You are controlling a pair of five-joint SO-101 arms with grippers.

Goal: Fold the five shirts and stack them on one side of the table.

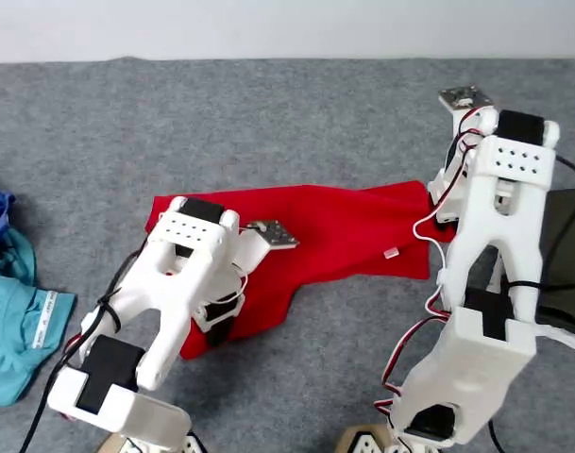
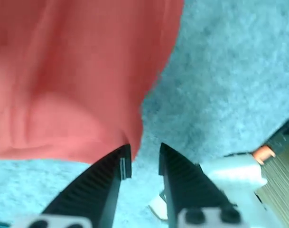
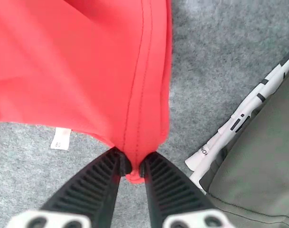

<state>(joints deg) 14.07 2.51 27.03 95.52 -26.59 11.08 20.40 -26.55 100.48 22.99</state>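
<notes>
red shirt [image 1: 334, 231] lies rumpled mid-desk [image 1: 268, 113]; right hand [image 3: 134, 164] pinching stitched hem above desk, at shirt's end nearest dark shirt [image 3: 258, 156] by right edge; left hand [image 2: 144, 152] slightly spread over bare desk, just beside shirt's other end, gripping nothing; teal shirt [image 1: 13, 321] at left edge; fabric looks light, limp, likely to sag and drag on rough desk cover; best hold: hem or corners, both ends, lift clear before fold

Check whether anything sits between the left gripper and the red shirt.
Nothing visible does. The left gripper is open right at the edge of the red shirt, with only grey mat between its jaws.
</notes>
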